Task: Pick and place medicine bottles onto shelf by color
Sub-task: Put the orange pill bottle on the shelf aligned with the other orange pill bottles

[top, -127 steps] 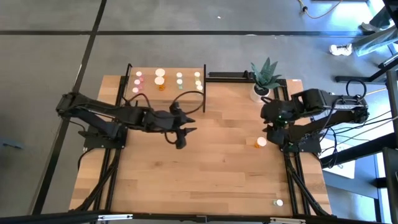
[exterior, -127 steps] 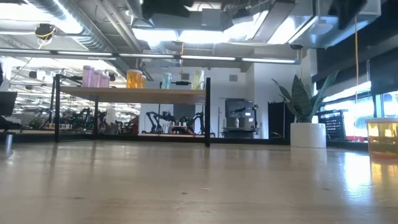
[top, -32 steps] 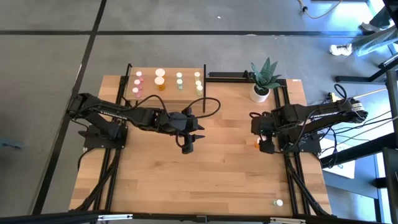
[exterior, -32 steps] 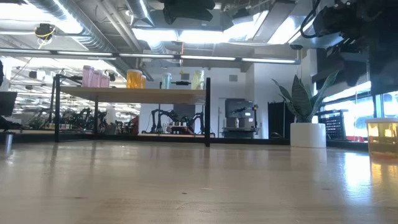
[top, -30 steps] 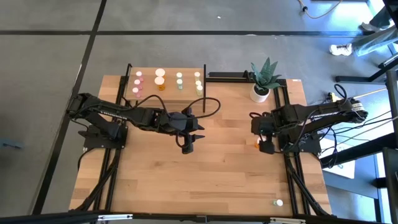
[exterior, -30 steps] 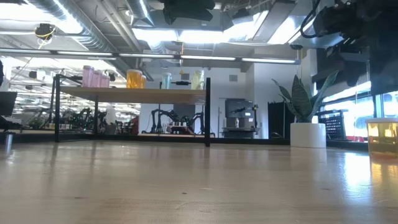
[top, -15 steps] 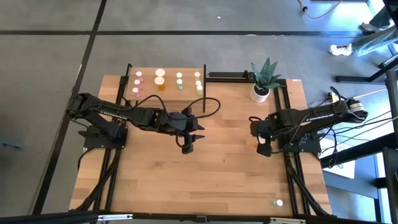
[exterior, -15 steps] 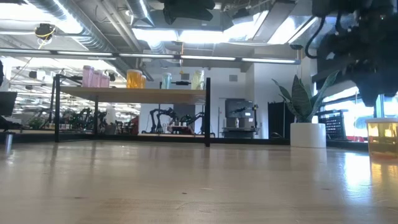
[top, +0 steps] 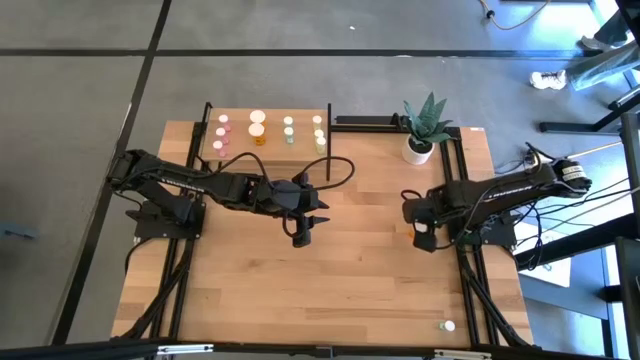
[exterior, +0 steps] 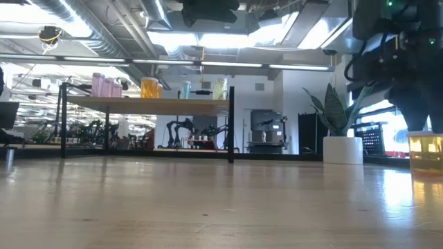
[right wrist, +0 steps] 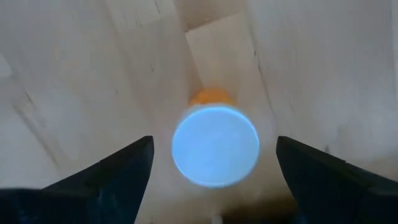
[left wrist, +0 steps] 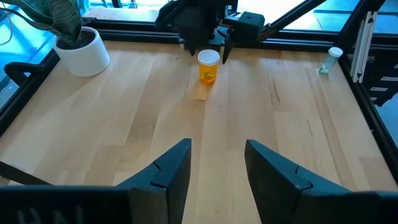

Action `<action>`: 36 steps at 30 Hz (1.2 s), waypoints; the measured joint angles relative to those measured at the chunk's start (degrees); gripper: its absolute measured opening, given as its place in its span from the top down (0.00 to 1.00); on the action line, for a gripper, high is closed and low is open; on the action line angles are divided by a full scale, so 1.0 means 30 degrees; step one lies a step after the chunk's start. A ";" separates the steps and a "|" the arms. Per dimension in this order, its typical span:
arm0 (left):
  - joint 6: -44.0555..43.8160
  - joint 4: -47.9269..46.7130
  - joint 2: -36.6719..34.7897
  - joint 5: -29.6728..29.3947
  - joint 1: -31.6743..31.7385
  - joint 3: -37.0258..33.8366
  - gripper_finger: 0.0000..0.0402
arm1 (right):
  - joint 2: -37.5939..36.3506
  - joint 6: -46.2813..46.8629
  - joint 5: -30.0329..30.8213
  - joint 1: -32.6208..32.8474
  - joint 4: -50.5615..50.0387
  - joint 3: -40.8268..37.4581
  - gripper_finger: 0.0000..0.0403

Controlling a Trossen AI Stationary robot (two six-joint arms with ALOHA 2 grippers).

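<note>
High view shows the right gripper (top: 422, 232) low over the right side of the worktop (top: 330, 280), pointing straight down at the orange medicine bottle (left wrist: 208, 66), which this view hides under the arm. From the right wrist view, the bottle's white cap (right wrist: 215, 145) lies in the middle between the two dark fingers (right wrist: 118, 171), and the jaws are wide open, touching nothing. The left wrist view also sees this bottle standing upright on the wood, directly under the right arm, with the white plant pot (left wrist: 82, 52) well apart from it. The left gripper (top: 303, 231) hovers over the middle of the worktop, with its jaws open and empty. On the shelf (top: 266, 147) at the far edge of the worktop, other medicine bottles (top: 257, 127) stand in groups: pink at the left end, then orange, then green, then yellowish at the right end. One more small bottle (top: 448, 326) lies alone near the front right corner of the worktop.
</note>
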 joint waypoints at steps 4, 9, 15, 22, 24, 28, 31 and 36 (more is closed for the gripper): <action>-0.0007 0.0000 0.0000 -0.0007 0.0000 0.0000 0.64 | 0.0004 -0.0357 0.0235 -0.0069 0.1094 -0.0868 0.16; 0.0000 0.0000 0.0000 0.0000 0.0000 0.0000 0.64 | 0.0004 -0.0328 0.0175 -0.0069 0.2226 -0.1497 0.16; 0.0000 0.0000 0.0000 -0.0007 0.0000 0.0000 0.64 | 0.0004 -0.0238 0.0168 -0.0069 0.2631 -0.1640 0.21; -0.0007 0.0000 0.0000 -0.0001 0.0000 0.0000 0.64 | 0.0004 0.0194 0.0168 -0.0067 0.2696 -0.1640 0.36; -0.0007 0.0000 0.0000 -0.0007 0.0000 0.0000 0.64 | 0.0004 0.0384 0.0160 -0.0062 0.2688 -0.1640 0.40; 0.0000 0.0000 0.0000 -0.0001 0.0000 0.0000 0.64 | 0.0004 0.0553 0.0175 -0.0055 0.2565 -0.1640 0.48; -0.0007 0.0000 0.0000 0.0000 0.0000 0.0000 0.64 | 0.0004 0.0597 0.0395 -0.0055 0.2573 -0.1640 0.49; -0.0007 0.0000 0.0000 -0.0007 0.0000 0.0000 0.64 | 0.0011 0.0692 0.0466 -0.0055 0.2574 -0.1640 0.45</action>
